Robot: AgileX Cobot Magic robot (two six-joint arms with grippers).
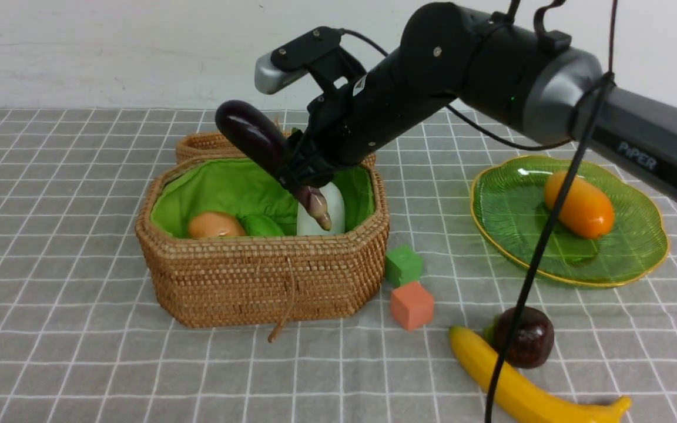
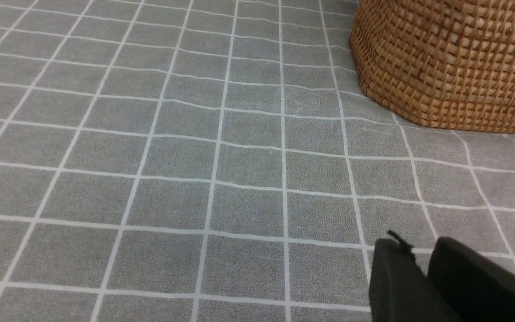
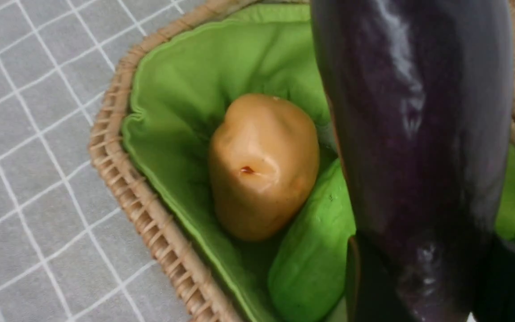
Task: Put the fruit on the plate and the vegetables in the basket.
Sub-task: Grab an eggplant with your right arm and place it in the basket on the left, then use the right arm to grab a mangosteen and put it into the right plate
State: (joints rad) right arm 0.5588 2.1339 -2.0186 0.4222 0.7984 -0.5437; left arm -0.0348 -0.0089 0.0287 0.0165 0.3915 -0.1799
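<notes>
Right gripper [image 1: 298,169] clenched on the eggplant [image 1: 250,138] near its stem, tilted above the basket [image 1: 268,276] holding potato [image 1: 216,225] and gourd [image 1: 262,225]; released this high, the long free end may catch the basket's edge and tip out.

A green cube [image 1: 403,264] and an orange cube [image 1: 412,305] sit side by side on the grey checked table [image 1: 80,364], lower than the right fingers [image 1: 300,167] and to their right.

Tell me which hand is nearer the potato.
Right. The right hand holds the eggplant over the basket, above the potato; the left hand is outside the basket, low over the tablecloth.
</notes>
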